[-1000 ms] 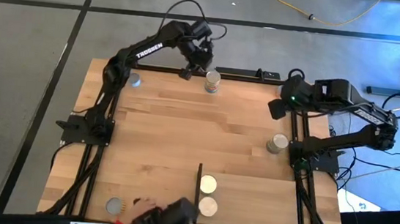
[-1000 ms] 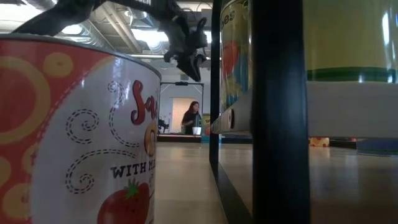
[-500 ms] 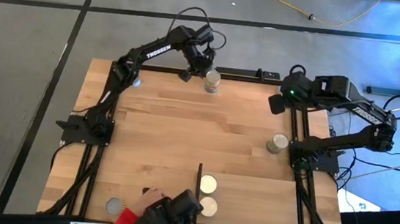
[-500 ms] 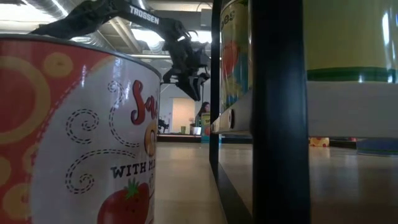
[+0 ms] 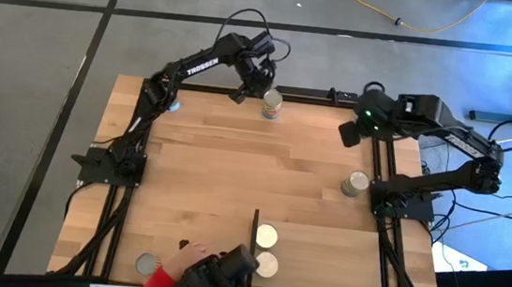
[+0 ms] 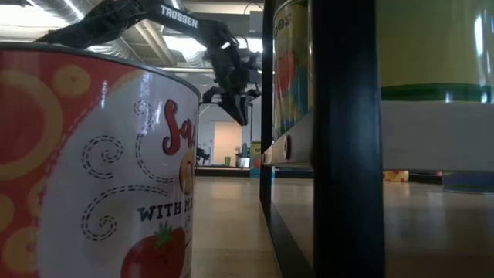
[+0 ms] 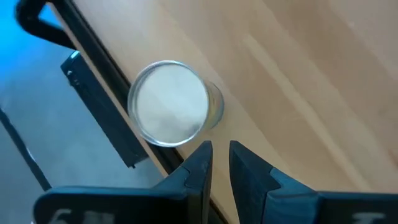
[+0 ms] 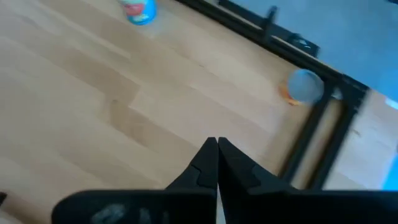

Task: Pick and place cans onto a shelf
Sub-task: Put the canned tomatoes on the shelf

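A can with a pale top (image 5: 272, 104) stands upright on the table at the far edge; it also shows in the left wrist view (image 7: 169, 102). My left gripper (image 5: 240, 95) hangs just left of it, clear of it, fingers (image 7: 200, 163) shut to a narrow slit; it also shows in the low view (image 6: 231, 104). My right gripper (image 5: 349, 134) is shut and empty at the right side (image 8: 216, 158). The shelf (image 5: 339, 255) lies at the near edge, with its black upright (image 5: 254, 233) and two cans (image 5: 267, 236) (image 5: 266, 264) standing on it.
More cans stand on the table: one at the right (image 5: 356, 182), one at the near left (image 5: 145, 264), one at the far left (image 5: 173, 105) by the left arm. A person's bare hand with a red sleeve (image 5: 210, 276) is at the near edge beside the shelf.
My left gripper has come down beside the far can, and its arm has stretched out lower. My right gripper has drifted slightly toward the table's left. The person's hand has shifted a little at the near edge.
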`<state>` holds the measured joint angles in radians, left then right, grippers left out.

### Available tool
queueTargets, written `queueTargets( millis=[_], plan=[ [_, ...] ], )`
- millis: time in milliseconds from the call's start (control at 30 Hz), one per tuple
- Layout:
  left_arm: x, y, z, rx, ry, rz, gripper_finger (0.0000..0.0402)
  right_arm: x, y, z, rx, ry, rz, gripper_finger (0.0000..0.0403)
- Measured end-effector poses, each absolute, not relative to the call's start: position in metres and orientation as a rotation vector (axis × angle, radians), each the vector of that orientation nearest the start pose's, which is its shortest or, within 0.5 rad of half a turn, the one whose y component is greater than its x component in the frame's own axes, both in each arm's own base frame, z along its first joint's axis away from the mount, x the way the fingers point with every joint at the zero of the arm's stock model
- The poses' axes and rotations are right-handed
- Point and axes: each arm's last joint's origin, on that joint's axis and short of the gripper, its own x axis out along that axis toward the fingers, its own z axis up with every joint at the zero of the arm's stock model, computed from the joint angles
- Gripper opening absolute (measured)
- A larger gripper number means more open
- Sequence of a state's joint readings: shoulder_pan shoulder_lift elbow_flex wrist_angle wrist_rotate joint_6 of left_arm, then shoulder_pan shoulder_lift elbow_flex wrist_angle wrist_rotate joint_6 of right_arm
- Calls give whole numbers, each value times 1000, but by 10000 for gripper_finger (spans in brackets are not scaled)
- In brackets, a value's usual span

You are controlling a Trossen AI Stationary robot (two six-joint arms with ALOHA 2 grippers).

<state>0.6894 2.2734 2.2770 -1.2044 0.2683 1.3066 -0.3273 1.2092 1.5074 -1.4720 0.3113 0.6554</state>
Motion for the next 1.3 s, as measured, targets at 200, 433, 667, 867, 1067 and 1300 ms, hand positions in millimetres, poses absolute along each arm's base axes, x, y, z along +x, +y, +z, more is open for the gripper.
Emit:
queueTargets(
  millis=[200,433,667,867,1067,1300],
  plan=[
    [362,280,301,518,1063,-285,32,207,-109,379,525,934,-759,3],
    [339,268,338,343,980,-226,10,233,-168,357,524,877,-571,3],
    [323,266,360,294,934,-175,1,267,-207,332,434,945,-476,3],
    [320,265,363,286,941,-167,1,305,-228,310,237,1033,-334,3],
    [318,264,362,275,970,-168,1,317,-238,300,139,1070,-265,21],
    [315,263,360,278,1018,-163,1,320,-234,299,-22,1076,-148,73]
  ],
)
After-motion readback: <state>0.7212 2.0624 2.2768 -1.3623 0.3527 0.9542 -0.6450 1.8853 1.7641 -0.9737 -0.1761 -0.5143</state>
